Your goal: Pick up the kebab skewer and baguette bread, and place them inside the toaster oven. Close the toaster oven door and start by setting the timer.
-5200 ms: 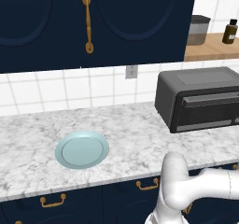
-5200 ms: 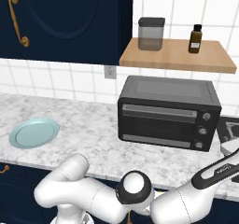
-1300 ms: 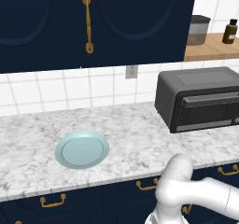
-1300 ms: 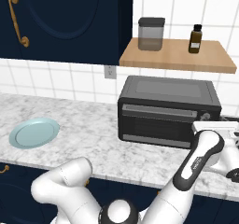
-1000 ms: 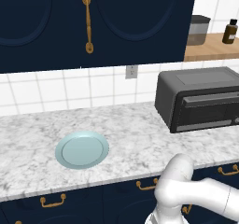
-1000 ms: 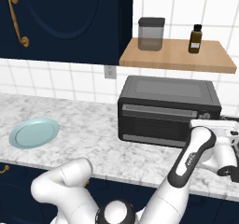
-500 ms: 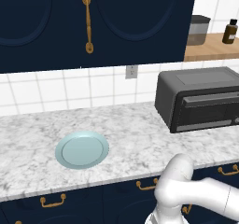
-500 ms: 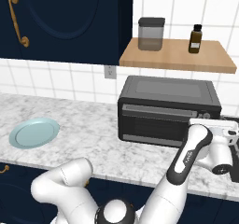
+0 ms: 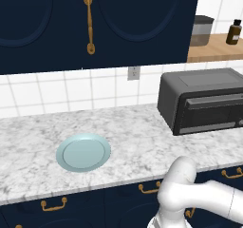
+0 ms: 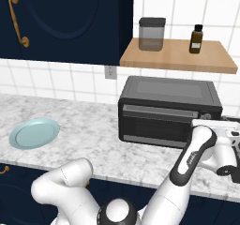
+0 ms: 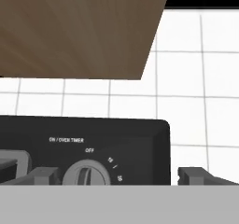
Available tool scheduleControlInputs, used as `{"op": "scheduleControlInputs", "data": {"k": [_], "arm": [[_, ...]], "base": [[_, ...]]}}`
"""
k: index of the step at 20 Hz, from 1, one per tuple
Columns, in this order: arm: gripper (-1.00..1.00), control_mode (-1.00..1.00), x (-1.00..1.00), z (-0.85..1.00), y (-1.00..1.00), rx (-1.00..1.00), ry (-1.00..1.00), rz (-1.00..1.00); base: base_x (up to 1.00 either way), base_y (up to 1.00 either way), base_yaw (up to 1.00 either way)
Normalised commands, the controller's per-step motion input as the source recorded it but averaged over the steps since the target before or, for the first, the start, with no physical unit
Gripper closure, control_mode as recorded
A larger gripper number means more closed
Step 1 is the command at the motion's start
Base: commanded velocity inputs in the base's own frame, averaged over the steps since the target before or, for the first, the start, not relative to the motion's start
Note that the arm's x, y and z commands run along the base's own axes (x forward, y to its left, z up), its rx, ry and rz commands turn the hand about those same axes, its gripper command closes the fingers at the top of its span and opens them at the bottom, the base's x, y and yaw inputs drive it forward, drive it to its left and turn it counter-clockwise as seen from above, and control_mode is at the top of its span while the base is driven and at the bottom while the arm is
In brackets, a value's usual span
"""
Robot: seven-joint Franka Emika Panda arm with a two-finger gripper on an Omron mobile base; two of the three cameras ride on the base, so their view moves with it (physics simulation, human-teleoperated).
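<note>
Toaster oven [image 10: 168,111] sits on the marble counter [image 9: 142,132] beneath the wooden shelf [image 10: 178,55]; toaster oven door [image 10: 161,123] looks closed. Empty plate [image 9: 83,152] lies well left of the oven (skewer and baguette: cannot tell where). Gripper [image 11: 114,175] hovers at the oven's right front, jaws spread wide, holding nothing. Step: setting the timer. Next: centre on the timer knob [image 11: 86,174], close, twist.

The white arm rises from the lower left of the right base view, bends, and reaches to the right edge at mid-height. There the pincer [image 10: 233,151] sits with its jaws spread wide, holding nothing.
</note>
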Motion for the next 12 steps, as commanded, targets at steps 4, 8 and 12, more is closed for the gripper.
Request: {"op": "scheduleControlInputs", "data": {"k": [4, 8, 12], "arm": [[-1.0, -1.0, -0.29, -0.02, 0.0, -0.01, -0.01, 0.0], [-1.0, -1.0, -0.23, 0.0, 0.0, -0.01, -0.01, 0.0], [-1.0, -1.0, 0.0, 0.0, 0.0, 0.0, 0.0, 0.0]], "base": [[0.0, 0.0, 0.0], [0.0, 0.0, 0.0], [0.0, 0.0, 0.0]]}}
